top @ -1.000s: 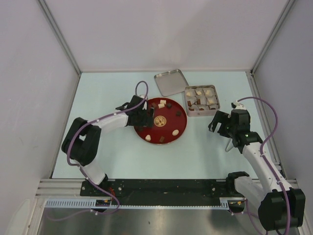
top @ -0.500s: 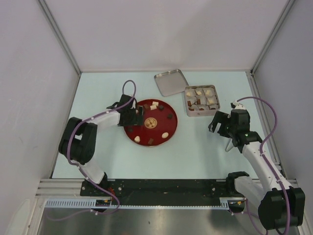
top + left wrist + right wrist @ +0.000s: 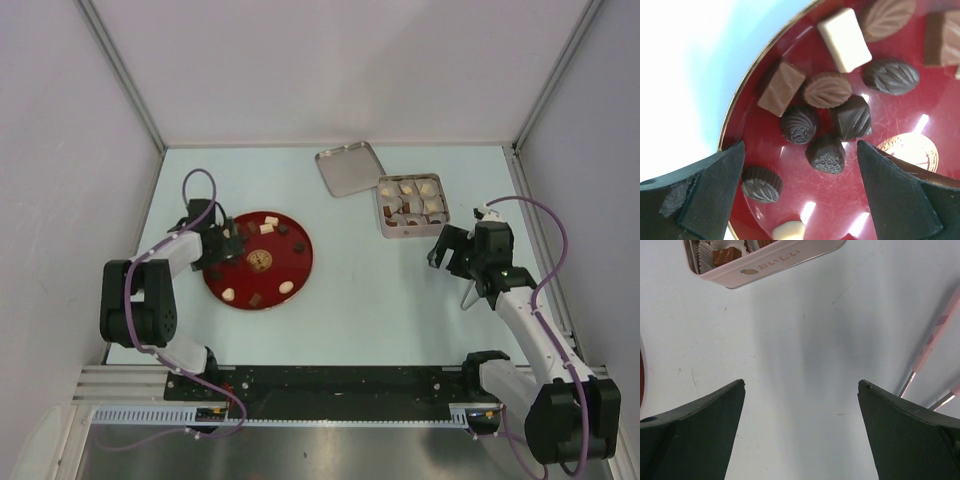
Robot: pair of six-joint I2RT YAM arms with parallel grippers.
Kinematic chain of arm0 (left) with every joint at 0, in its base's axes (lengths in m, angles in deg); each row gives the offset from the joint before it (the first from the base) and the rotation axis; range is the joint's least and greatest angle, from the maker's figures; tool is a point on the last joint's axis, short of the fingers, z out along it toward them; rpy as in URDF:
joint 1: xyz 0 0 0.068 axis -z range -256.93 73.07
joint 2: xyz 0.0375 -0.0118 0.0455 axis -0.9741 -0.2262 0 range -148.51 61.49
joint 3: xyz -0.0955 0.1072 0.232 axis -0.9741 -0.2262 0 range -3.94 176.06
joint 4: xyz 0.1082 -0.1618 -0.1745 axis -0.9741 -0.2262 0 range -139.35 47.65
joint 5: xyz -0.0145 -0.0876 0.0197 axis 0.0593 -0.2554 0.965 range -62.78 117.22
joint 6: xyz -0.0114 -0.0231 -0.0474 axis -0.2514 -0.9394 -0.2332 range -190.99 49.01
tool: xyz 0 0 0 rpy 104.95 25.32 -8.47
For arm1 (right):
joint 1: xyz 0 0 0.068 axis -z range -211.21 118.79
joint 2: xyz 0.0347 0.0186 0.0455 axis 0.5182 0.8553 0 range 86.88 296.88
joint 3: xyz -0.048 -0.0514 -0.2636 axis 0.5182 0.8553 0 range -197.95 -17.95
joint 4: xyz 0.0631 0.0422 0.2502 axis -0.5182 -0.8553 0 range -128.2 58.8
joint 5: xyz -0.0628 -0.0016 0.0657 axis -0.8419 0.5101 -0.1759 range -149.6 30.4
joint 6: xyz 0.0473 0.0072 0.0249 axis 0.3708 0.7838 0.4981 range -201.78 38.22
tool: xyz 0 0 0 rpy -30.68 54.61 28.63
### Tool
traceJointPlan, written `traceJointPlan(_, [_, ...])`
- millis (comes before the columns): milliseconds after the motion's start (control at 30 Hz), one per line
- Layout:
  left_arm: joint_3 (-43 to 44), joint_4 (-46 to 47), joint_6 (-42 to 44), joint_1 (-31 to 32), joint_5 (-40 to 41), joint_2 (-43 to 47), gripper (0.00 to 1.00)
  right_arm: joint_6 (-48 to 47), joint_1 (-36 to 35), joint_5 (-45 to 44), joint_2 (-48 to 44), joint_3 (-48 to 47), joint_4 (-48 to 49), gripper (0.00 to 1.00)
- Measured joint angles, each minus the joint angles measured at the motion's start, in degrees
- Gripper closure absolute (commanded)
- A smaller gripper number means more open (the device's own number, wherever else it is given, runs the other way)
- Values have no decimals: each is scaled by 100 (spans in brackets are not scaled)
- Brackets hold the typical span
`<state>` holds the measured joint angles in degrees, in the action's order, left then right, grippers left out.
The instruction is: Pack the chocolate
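Note:
The chocolate [image 3: 826, 154] lies loose on a red plate [image 3: 240, 276] with a gold emblem: several dark, brown and cream pieces [image 3: 287, 286]. My left gripper [image 3: 224, 246] stands open over the plate's left side. In the left wrist view the left gripper [image 3: 800, 145] has one finger at the plate's [image 3: 835, 200] rim and the other near the emblem, with a dark piece between them, ungripped. An open tin [image 3: 410, 205] at the back right holds more chocolate in paper cups. My right gripper [image 3: 447, 250] hangs open just below the tin, over bare table [image 3: 802, 384].
The tin's lid [image 3: 350, 168] lies face up beside the tin, toward the back. Thin pink tongs [image 3: 468, 295] lie on the table by the right arm, and the tongs [image 3: 930, 347] show at the right edge of the right wrist view. Grey walls close in three sides.
My left arm has drawn back to the left, and the red plate has slid left with it, away from the tin. The right arm has not moved.

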<state>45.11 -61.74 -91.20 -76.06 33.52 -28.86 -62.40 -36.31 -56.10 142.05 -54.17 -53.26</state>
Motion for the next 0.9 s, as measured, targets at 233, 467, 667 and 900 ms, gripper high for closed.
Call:
traceJointPlan(233, [-48, -254, 15, -894, 221, 129, 0, -42, 118, 195, 92, 0, 114, 0])
traceJointPlan(467, [114, -417, 31, -675, 236, 743, 0, -107, 160, 363, 92, 0, 146, 0])
traceJointPlan(667, [1069, -203, 181, 662, 212, 789, 0, -127, 157, 503, 90, 0, 166, 0])
traceJointPlan(900, [2712, 280, 485, 1851, -101, -553, 0, -190, 55, 643, 90, 0, 190, 0])
